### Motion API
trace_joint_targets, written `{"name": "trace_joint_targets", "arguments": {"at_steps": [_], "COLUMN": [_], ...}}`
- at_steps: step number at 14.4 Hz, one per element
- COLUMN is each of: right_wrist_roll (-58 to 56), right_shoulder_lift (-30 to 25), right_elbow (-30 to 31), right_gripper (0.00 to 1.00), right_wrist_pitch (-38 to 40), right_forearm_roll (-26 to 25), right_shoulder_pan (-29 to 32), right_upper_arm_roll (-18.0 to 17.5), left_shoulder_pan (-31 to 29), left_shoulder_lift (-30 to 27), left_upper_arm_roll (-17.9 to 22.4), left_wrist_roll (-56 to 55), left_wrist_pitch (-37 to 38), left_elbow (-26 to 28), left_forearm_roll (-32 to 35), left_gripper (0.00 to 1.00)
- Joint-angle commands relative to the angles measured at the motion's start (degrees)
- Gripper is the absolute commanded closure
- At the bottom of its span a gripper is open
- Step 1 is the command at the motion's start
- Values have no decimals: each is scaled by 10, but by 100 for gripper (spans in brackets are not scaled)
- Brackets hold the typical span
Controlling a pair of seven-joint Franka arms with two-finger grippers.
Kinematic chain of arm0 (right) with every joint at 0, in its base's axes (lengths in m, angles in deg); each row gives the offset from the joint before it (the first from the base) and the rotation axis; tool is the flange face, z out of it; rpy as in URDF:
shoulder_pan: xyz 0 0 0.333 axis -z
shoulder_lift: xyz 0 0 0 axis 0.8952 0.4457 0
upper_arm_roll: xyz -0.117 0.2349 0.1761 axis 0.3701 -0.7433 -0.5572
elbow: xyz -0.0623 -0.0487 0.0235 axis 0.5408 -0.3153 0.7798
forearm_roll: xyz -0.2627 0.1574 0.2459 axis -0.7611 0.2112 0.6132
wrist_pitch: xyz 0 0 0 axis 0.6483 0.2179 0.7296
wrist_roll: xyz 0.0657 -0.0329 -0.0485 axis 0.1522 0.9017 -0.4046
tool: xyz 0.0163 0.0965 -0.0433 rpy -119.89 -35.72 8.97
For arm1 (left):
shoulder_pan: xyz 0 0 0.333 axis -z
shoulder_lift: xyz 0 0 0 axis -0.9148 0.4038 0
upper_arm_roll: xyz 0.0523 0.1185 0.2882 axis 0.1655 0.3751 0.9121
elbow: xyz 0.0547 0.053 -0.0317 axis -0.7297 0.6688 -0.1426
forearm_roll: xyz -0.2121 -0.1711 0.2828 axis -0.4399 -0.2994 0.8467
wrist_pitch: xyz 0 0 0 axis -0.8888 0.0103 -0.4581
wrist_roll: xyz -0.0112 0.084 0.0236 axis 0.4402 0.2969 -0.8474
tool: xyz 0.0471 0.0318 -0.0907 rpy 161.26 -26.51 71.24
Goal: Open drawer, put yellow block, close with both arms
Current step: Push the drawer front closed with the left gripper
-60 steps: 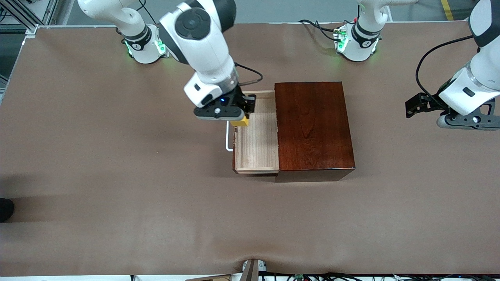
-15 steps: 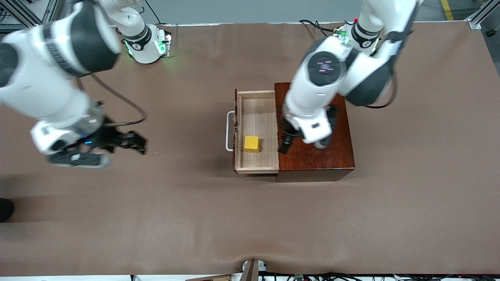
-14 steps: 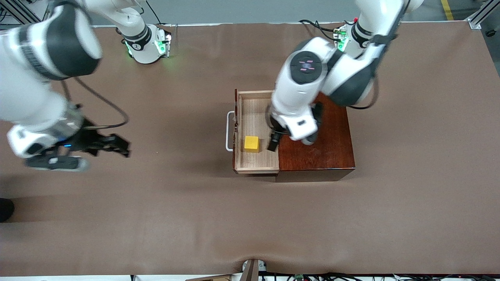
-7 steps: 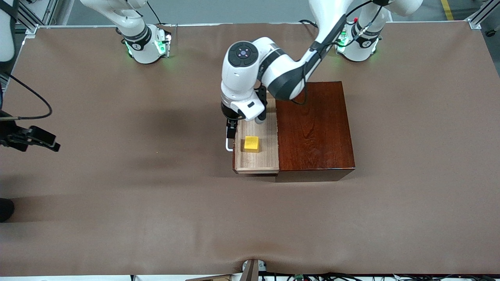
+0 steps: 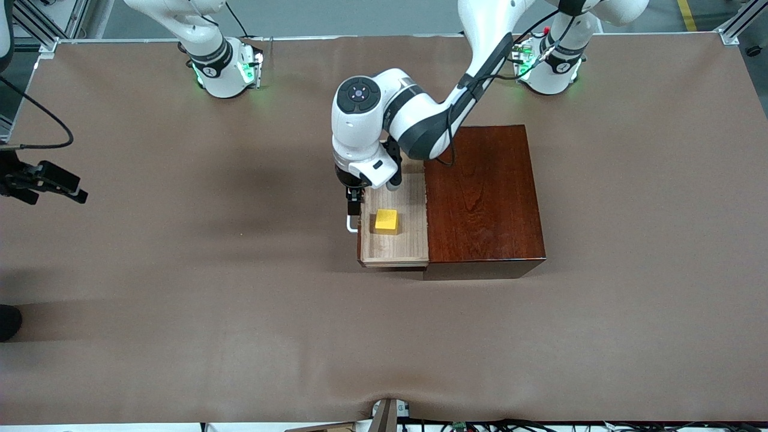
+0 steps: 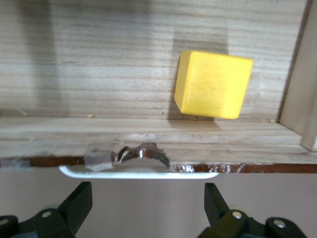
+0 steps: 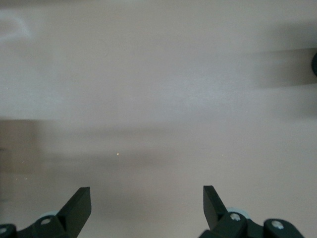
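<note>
A brown table (image 5: pixel 180 336) is lying under two white robot arms. One dark reddish-brown box (image 5: pixel 480 192) is sitting near the table's middle, and its one light-wood drawer (image 5: pixel 393 243) is standing pulled out toward the right arm's end. One yellow block (image 5: pixel 386 221) is resting on the drawer floor, toward the corner nearest the front camera, close to the drawer's front board and apart from the walls.

The left gripper (image 5: pixel 354 204) is hanging over the white handle (image 5: pixel 351 227) at the drawer's front, at about 9 o'clock from the block. In the left wrist view its fingers (image 6: pixel 79 203) are standing wide apart, one off each end of the handle (image 6: pixel 138 172), holding nothing.

The right gripper (image 5: pixel 45 183) is waiting over bare table at the right arm's end, at 9 o'clock from the box and well apart from it, its fingers (image 7: pixel 79 206) spread wide and holding nothing.

Broad open tabletop is stretching around the box on every side.
</note>
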Motion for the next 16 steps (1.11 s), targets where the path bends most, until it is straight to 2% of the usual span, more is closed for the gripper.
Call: {"name": "trace_joint_targets", "arguments": {"at_steps": [1, 5, 7, 11, 16], "right_wrist_roll": [0, 9, 22, 19, 24], "right_shoulder_lift": [-32, -27, -27, -27, -26], "right_elbow": [28, 9, 9, 6, 6], "right_gripper": [0, 0, 0, 0, 0], "right_wrist_pitch": [-4, -5, -5, -4, 18], "right_forearm_roll": [-10, -39, -39, -38, -37], "right_shoulder_pan": [-6, -18, -18, -12, -18], "right_upper_arm_roll": [-6, -6, -6, -4, -6], "left_shoulder_pan": [5, 5, 5, 4, -7], "left_shoulder_lift": [17, 17, 16, 12, 10], "left_upper_arm_roll": [1, 1, 3, 3, 5], "left_wrist_roll": [36, 39, 47, 48, 44], "left_wrist_pitch": [-5, 1, 15, 66, 121], "left_elbow": [-14, -9, -4, -4, -4], "left_forearm_roll": [-4, -1, 2, 56, 58], "left_gripper": [0, 0, 0, 0, 0]}}
